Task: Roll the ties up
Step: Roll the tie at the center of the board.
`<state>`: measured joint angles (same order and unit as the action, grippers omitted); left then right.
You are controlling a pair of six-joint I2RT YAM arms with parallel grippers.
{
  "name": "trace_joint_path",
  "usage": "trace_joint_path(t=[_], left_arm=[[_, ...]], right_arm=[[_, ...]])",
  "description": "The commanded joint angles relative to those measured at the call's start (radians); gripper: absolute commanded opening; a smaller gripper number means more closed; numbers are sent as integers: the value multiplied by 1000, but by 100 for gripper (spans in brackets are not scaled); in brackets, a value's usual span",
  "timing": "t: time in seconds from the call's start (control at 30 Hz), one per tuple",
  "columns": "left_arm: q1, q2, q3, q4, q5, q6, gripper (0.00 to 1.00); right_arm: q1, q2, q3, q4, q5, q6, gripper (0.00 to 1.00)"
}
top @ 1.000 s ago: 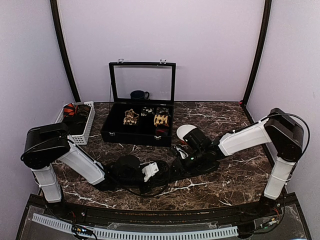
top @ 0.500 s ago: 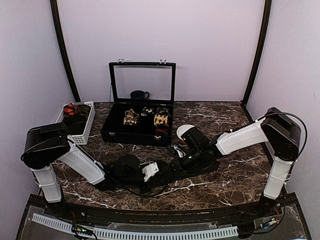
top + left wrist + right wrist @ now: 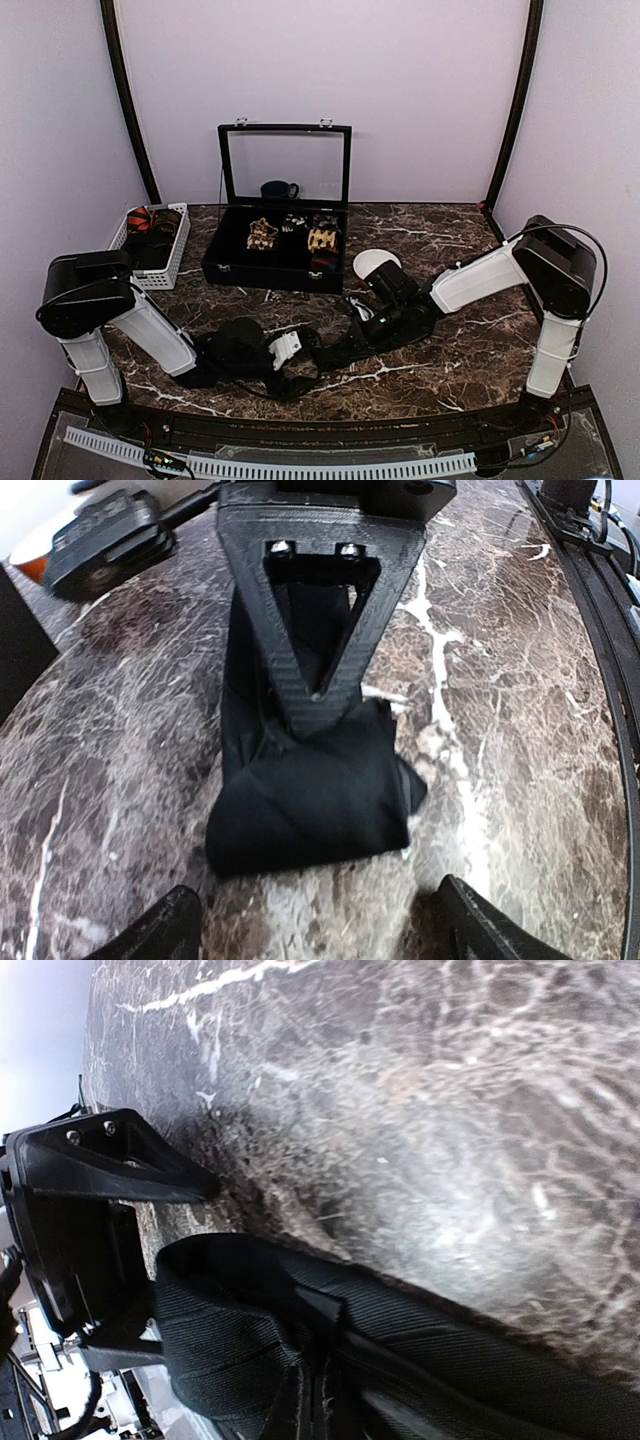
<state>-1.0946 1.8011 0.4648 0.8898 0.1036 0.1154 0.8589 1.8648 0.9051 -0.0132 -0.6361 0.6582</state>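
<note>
The left jaws point(image 3: 320, 900) stood wide open, one finger point(image 3: 170, 932) on each side of the folded end of the black tie point(image 3: 310, 815) and both clear of the cloth. The right jaws point(image 3: 320, 712) were closed on that same tie just behind the fold, where the fabric bunched at their tip and showed through the finger's triangular frame. Beyond the grip the tie ran off as a narrow strip, lying flat on the dark marbled bench point(image 3: 520, 680). From above, both arms reached low and met over the near middle of the bench. At the far middle stood a black case point(image 3: 228, 268), its glass lid upright, with small gold and silvery ornaments in its compartments. A white basket point(image 3: 178, 255) at the far left held a red patterned tie point(image 3: 140, 218).
</note>
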Motion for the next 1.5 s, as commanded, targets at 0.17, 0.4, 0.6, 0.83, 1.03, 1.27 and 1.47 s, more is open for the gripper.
trace_joint_path(t=[0.17,0.4,0.6,0.83,1.03,1.27,1.47], left_arm=[[3,105,-69,358,71,-219,86],[-57,302,-12,589,-67,-343,86],[-65,377,28,613,-97,-286,74],[-69,282,25,345,-146,-188,44],[-70,148,77,-26,-185,-103,39],[-70,98,181,-316,-154,-109,37],[-68,122,241,-398,-117,-119,37]], right_arm=[[-26,37,-78,31,82,-54,0],[-28,71,-89,78,116,-63,0],[-28,77,-105,101,124,-58,0],[-29,25,-110,84,116,-48,4],[-48,-92,-84,-9,82,-48,36],[-51,-146,-28,-72,14,-33,48],[-36,-84,38,-46,-65,-18,46]])
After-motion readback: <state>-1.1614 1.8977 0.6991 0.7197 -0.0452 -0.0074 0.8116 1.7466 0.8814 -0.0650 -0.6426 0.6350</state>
